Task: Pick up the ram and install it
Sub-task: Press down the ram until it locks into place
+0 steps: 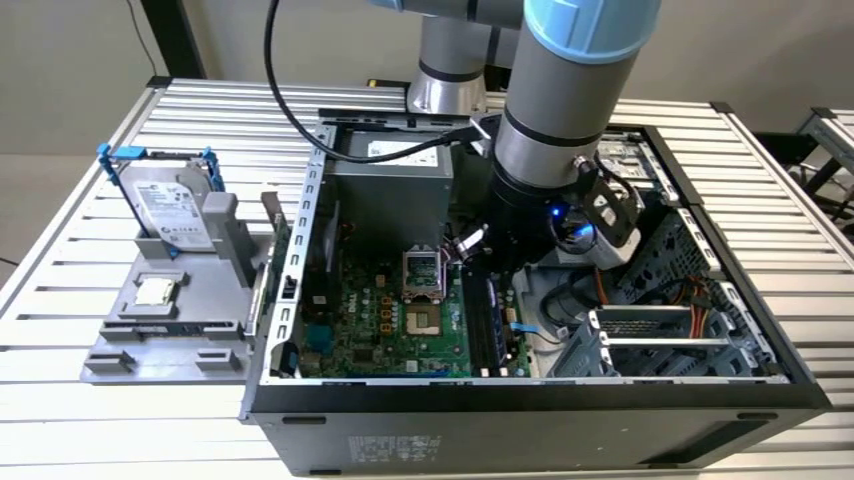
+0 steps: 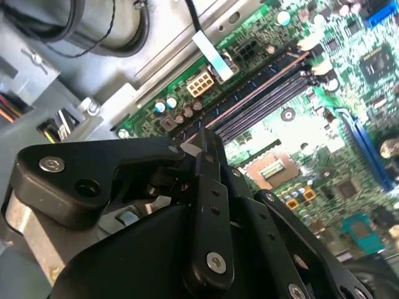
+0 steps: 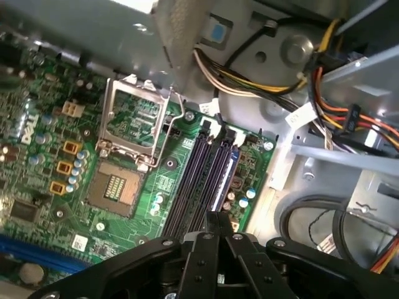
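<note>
my fingers (image 3: 215, 218) pinched nearly shut, nothing showing between tips, no ram. black slots (image 3: 209, 174) just beyond tips, close but apart, long axis running straight away from fingers, on motherboard (image 3: 37, 93).

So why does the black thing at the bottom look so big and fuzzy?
In both wrist views the black gripper sits right beside the lens, so it looms soft; the green motherboard beyond looks crisper. In the exterior view a blue light glows on the wrist.
</note>
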Robot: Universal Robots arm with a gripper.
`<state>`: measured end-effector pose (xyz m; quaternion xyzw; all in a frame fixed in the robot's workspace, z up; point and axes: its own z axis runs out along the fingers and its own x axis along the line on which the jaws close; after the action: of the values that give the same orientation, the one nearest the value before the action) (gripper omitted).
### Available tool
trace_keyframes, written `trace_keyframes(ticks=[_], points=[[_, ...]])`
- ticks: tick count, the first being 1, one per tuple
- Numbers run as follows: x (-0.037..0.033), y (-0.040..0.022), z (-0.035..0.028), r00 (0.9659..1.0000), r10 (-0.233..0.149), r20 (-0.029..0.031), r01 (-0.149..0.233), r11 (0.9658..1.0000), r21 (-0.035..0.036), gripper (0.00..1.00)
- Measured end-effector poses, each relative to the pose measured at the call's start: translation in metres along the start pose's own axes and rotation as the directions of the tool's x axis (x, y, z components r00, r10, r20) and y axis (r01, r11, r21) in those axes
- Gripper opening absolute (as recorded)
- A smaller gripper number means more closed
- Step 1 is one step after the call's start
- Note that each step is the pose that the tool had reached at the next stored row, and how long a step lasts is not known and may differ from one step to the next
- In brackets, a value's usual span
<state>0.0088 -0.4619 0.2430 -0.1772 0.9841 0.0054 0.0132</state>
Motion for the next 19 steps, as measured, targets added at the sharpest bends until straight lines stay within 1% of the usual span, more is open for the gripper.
trace_keyframes(ticks=[2, 4, 6, 8, 10, 12, 16, 19], points=[[0.0, 0.0, 0.0, 0.9993, -0.038, -0.0003, 0.038, 0.9993, -0.001, 0.0], [0.0, 0.0, 0.0, 0.9972, -0.075, -0.0004, 0.075, 0.9972, -0.0021, 0.0], [0.0, 0.0, 0.0, 0.994, -0.11, -0.0005, 0.11, 0.9939, -0.003, 0.0], [0.0, 0.0, 0.0, 0.9893, -0.146, -0.0007, 0.146, 0.9893, -0.0039, 0.0], [0.0, 0.0, 0.0, 0.9831, -0.183, -0.0008, 0.183, 0.9831, -0.0046, 0.0], [0.0, 0.0, 0.0, 0.9757, -0.219, -0.0009, 0.219, 0.9757, -0.0052, 0.0], [0.0, 0.0, 0.0, 0.962, -0.273, -0.0009, 0.273, 0.9619, -0.0066, 0.0], [0.0, 0.0, 0.0, 0.9493, -0.315, -0.0008, 0.314, 0.9492, -0.0077, 0.0]])
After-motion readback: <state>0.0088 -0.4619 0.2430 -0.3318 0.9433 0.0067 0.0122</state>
